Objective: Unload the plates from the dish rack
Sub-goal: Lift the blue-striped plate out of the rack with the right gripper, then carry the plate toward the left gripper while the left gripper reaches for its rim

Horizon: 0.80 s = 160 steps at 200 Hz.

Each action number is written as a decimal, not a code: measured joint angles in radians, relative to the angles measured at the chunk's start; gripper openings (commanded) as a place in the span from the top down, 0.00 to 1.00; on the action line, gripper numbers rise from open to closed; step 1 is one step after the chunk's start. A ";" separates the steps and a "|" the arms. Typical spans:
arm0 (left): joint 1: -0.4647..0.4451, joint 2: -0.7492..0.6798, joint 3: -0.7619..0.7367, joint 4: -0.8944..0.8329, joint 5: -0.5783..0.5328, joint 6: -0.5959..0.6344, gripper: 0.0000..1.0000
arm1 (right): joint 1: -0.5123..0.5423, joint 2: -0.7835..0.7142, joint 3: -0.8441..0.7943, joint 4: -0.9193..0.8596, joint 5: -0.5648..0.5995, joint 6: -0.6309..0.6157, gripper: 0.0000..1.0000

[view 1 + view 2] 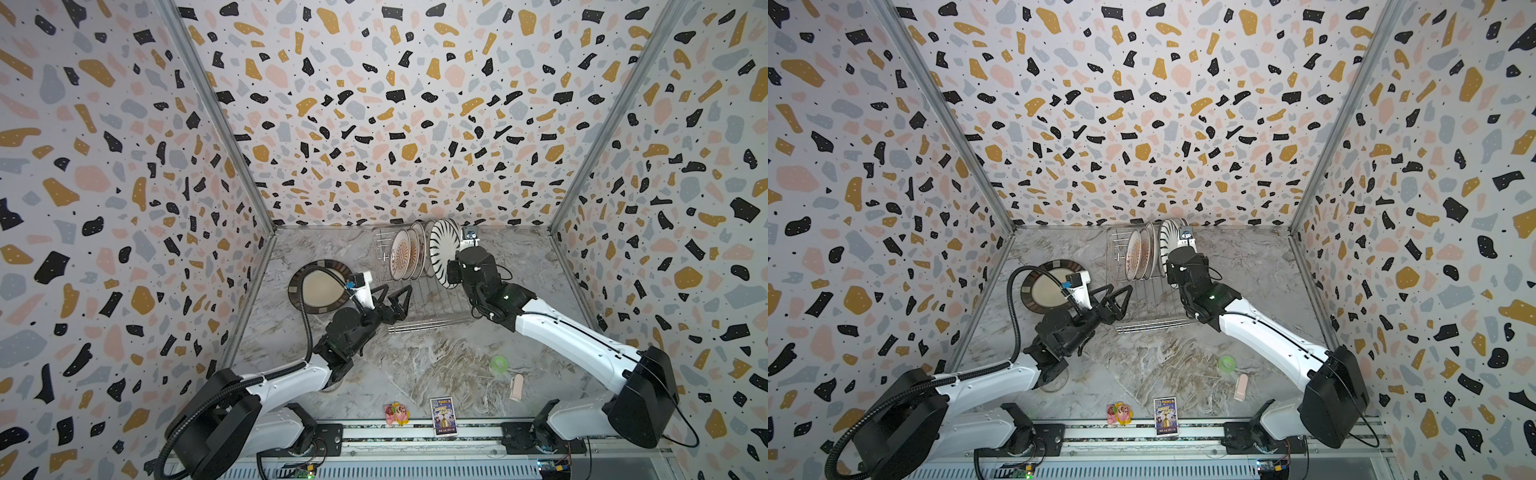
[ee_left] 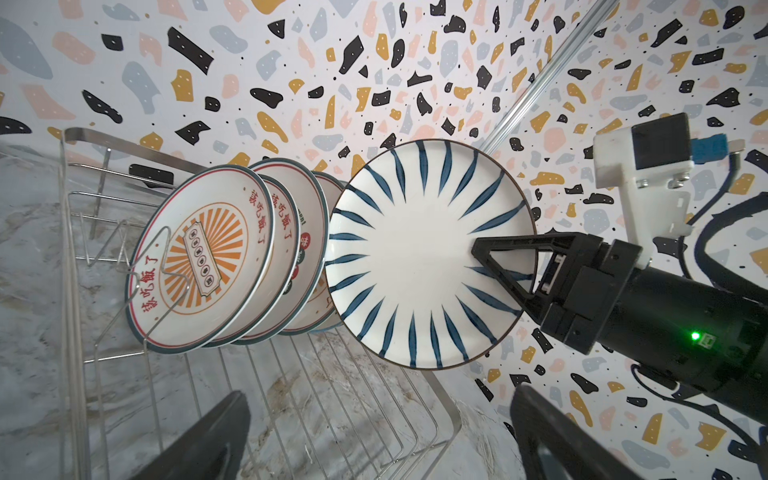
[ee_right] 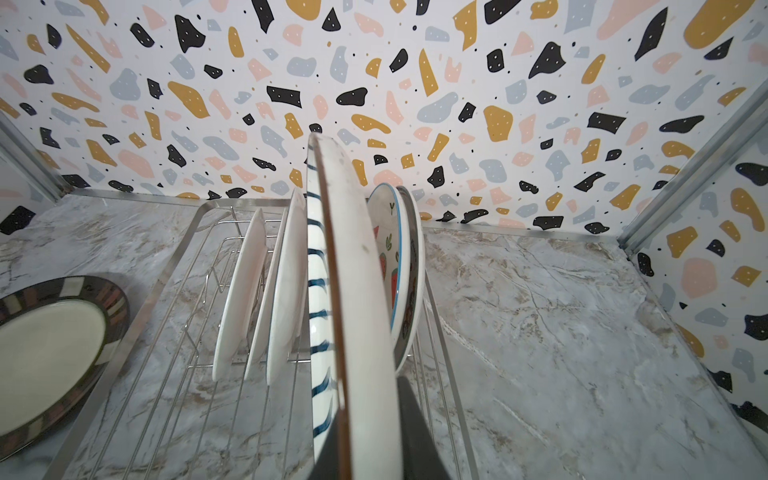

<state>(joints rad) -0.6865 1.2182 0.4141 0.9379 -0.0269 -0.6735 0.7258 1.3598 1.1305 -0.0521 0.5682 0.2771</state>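
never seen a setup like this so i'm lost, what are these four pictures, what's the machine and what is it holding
It is a robot with two arms, each ending in a two-finger gripper. Two pictures look down on the whole scene from above, almost the same view. The other two come from a camera on each wrist.

On the marble table stands a wire dish rack with plates upright in it. A brown-rimmed plate lies flat beside it. Small items near the front include a green ring and a picture card.

The right gripper is shut on the striped plate, holding it on edge by the rack. The left gripper is open and empty.
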 measured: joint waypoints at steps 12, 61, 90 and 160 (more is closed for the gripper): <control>-0.003 0.000 0.000 0.000 0.000 0.000 0.00 | -0.011 -0.034 -0.026 -0.004 -0.023 0.006 0.92; -0.014 0.008 0.000 0.000 0.010 0.003 0.00 | -0.108 -0.170 -0.146 -0.006 -0.196 0.056 0.93; -0.016 0.018 0.000 -0.002 0.026 0.003 0.00 | -0.184 -0.225 -0.220 0.003 -0.329 0.103 0.93; -0.016 0.049 0.015 -0.003 0.119 0.008 0.00 | -0.344 -0.291 -0.380 0.077 -0.674 0.228 0.93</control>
<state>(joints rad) -0.7025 1.2671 0.4290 0.9352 0.0917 -0.6651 0.3817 1.0683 0.7502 0.0254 -0.1062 0.5049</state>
